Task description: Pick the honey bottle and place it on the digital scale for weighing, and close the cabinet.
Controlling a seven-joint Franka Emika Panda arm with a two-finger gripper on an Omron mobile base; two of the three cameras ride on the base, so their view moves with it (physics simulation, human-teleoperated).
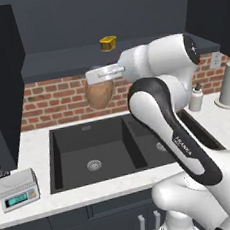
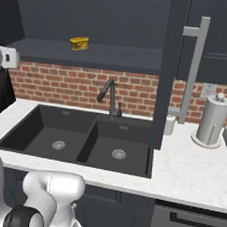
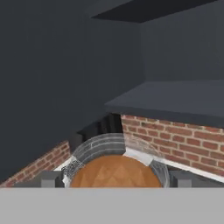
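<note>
The gripper [image 1: 99, 83] is up in the air above the back edge of the sink [image 1: 71, 162], level with the brick backsplash [image 1: 55, 100], and it is carrying the honey bottle [image 1: 100, 94]. From the left base view the amber jar hangs just under the pale hand, tipped a little, well clear of the basin below. From the hand view the bottle [image 3: 114, 171] sits right between the two dark fingers [image 3: 48, 179], one on each side of its rounded brown body, with clear see-through glass arching around the brown. The jaws are closed onto the jar's width, so they stand moderately apart, not pinched together.

The digital scale [image 1: 18, 189] rests on the white counter [image 1: 34, 140] to the left of the sink, near the counter's front edge, its teal display facing forward and its top plate bare. It is well apart from the held bottle.

The cabinet [image 2: 166, 71] door stands open to the right of the sink in the right base view, swung out edge-on over the counter, its long silver bar handle [image 2: 192, 67] just beyond it.

A small yellow container [image 1: 108, 43] sits on the dark shelf [image 1: 66, 59] above the sink. A black faucet [image 2: 109, 99] rises behind the sink, and a paper towel roll [image 2: 212, 120] stands on the counter farther right.
</note>
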